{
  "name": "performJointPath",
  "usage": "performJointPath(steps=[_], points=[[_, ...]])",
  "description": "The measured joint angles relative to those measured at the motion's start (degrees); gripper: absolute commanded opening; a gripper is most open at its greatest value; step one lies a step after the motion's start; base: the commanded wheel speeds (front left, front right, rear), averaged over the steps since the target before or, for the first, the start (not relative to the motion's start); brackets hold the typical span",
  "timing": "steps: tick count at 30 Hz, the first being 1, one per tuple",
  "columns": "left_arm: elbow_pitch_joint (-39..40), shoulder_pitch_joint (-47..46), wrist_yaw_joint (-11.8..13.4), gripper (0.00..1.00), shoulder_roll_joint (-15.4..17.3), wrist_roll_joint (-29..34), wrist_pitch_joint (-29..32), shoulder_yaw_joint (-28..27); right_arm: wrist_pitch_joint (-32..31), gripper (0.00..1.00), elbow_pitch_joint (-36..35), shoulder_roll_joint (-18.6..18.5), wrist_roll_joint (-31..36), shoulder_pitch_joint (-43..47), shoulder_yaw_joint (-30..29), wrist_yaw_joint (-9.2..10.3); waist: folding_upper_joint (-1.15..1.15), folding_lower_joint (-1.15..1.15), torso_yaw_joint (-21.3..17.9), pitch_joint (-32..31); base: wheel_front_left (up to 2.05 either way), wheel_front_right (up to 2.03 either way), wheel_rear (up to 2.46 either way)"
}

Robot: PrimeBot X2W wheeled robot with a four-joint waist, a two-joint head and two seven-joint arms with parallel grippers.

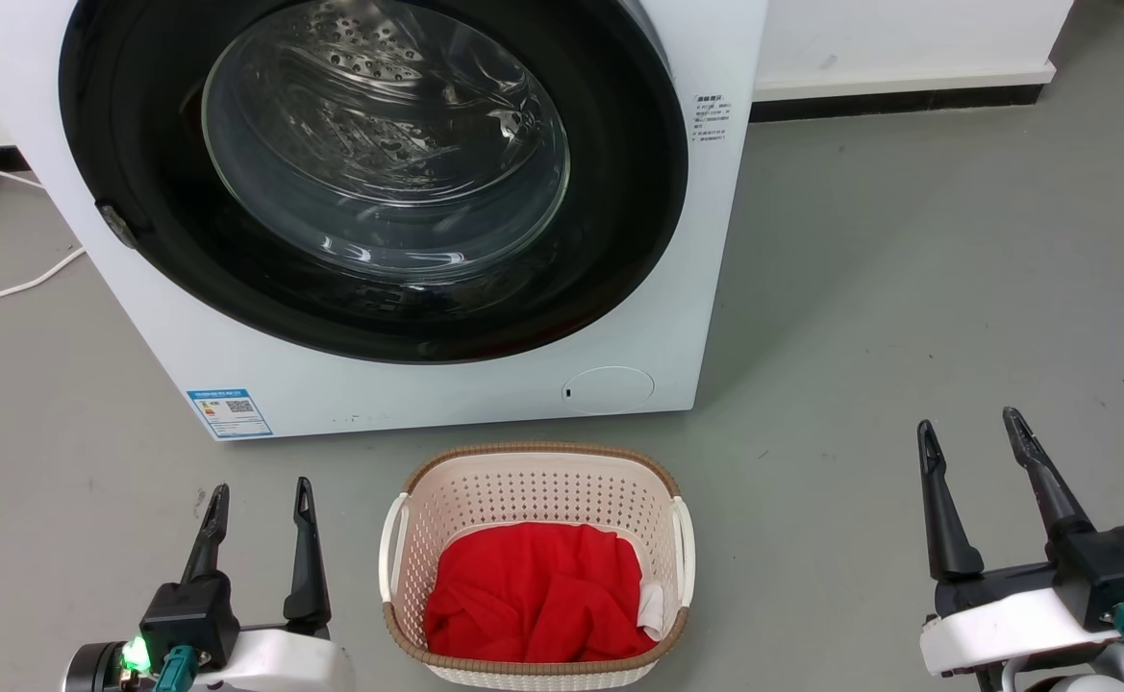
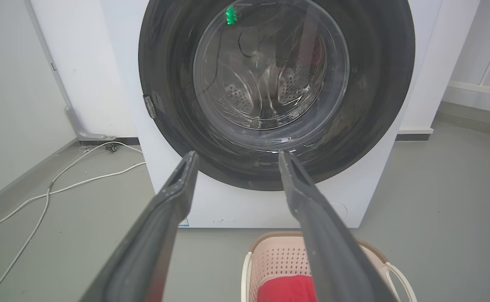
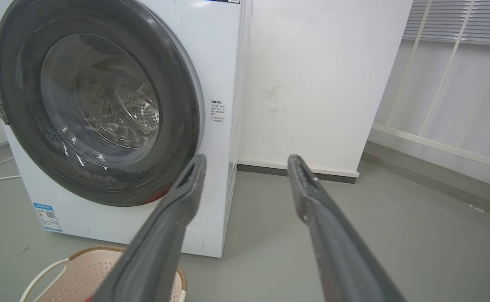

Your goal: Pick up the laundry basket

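The laundry basket [image 1: 535, 490] is cream-white and perforated, with a brown woven rim and white loop handles. It stands on the floor just in front of the washing machine and holds a red cloth [image 1: 537, 591]. My left gripper [image 1: 260, 492] hangs open to the basket's left, apart from it. My right gripper [image 1: 971, 425] hangs open well off to the basket's right. The left wrist view catches the basket [image 2: 284, 262] low behind my right-hand finger, with my gripper [image 2: 236, 156] open. Its rim [image 3: 85, 268] also peeks in at the bottom left of the right wrist view, where my gripper [image 3: 247, 159] is open.
A large white washing machine [image 1: 485, 384] with a shut round glass door [image 1: 384, 144] stands right behind the basket. White cables [image 1: 13, 284] trail over the grey floor at the left. A white wall with a dark skirting [image 1: 898, 101] runs at the back right.
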State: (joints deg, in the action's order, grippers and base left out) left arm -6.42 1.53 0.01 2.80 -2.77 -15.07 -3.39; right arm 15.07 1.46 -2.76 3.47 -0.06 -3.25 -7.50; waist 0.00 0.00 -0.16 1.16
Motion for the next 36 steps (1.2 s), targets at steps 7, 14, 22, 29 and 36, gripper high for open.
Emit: performJointPath(steps=[7, 14, 22, 29, 36], points=[[-0.1, 0.0, 0.0, 1.0, 0.0, 0.0, 0.0, -0.2, 0.0, 1.0, 0.3, 0.0, -0.4, 0.0, -0.2, 0.0, 0.0, 0.0, 0.0, 0.0, 0.0, 0.0, 0.0], [-0.1, 0.0, 0.1, 1.0, 0.0, -0.6, 0.0, -0.3, 0.0, 1.0, 0.6, 0.0, -0.8, 0.0, -0.1, 0.0, 0.0, 0.0, 0.1, 0.1, 0.0, 0.0, 0.0], [-0.3, -0.9, -1.1, 1.0, 0.0, -1.7, 0.0, -1.7, 0.0, 1.0, 0.8, 0.0, -2.5, -0.5, -0.3, -0.01, 0.0, 0.0, 0.4, 1.0, 0.0, 0.0, 0.0], [-4.5, -6.6, -4.2, 1.0, 0.3, -0.7, 0.0, -2.9, 0.0, 1.0, 5.0, -0.1, -0.6, -5.7, 2.2, -0.01, 0.0, 0.0, 0.6, 4.1, 0.0, 0.0, 0.0], [-15.0, -15.7, -6.2, 1.0, 2.6, -0.9, 0.0, -3.2, 0.0, 1.0, 12.1, -0.1, 0.3, -13.9, 6.9, -0.01, 0.0, 0.0, 0.6, 9.6, 0.0, 0.0, 0.0]])
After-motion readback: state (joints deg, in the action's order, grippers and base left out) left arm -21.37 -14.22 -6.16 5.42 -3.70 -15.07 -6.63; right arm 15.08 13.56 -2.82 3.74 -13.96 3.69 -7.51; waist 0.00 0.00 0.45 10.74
